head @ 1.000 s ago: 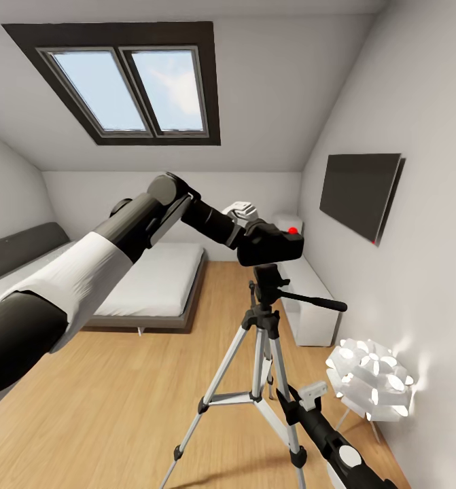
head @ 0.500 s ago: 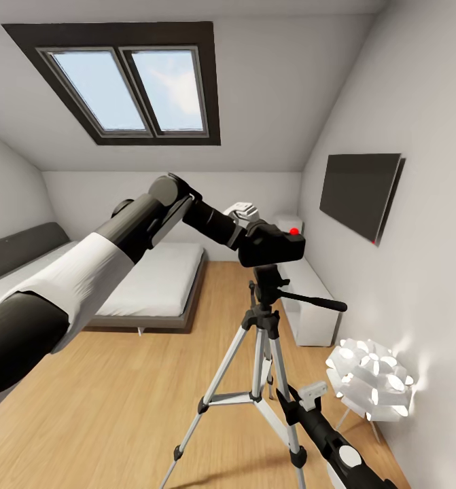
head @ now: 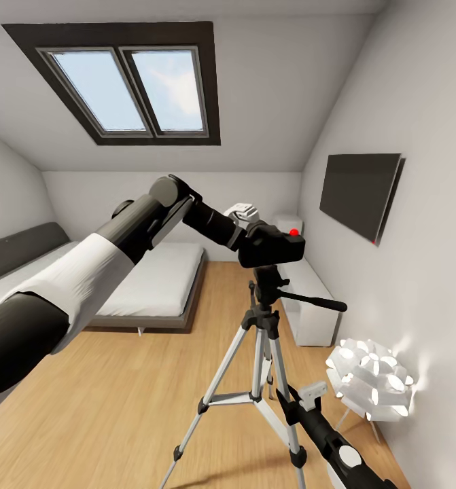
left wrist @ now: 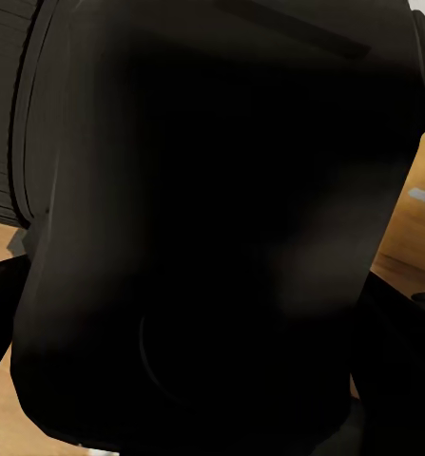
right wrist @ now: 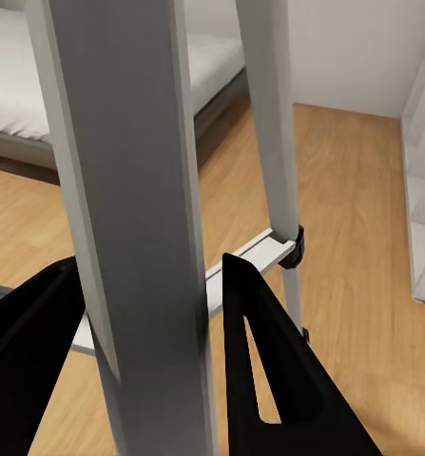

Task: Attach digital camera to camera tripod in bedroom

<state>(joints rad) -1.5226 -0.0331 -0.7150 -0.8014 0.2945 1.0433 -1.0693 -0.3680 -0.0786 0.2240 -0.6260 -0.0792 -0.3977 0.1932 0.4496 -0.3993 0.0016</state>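
Head view: left arm is reaching out over the wood floor (head: 119, 394), holding the digital camera (head: 272, 246) at the top of the camera tripod (head: 263, 326).
Digital camera: sitting right on the tripod's black pan head, red button up; whether it is locked on, cannot tell.
Left end effector (head: 247, 227): mostly hidden behind the camera body; the camera is staying up against it, so it is reading as gripping the camera.
Left wrist view: dark camera body (left wrist: 222, 228) is crowding the lens, fingers not readable.
Camera tripod: standing upright on the floor, three silver legs spread, long handle sticking out toward the white shelf unit (head: 309, 299).
Right end effector (right wrist: 150, 351): fingers spread apart, one either side of a silver tripod leg (right wrist: 136, 190), not clamping it.
Right arm: coming up low beside the tripod's legs in head view.
Room: bed (head: 153, 285) behind, skylight (head: 129, 88) above, wall TV (head: 360, 190), white petal lamp (head: 370, 380) near the wall.
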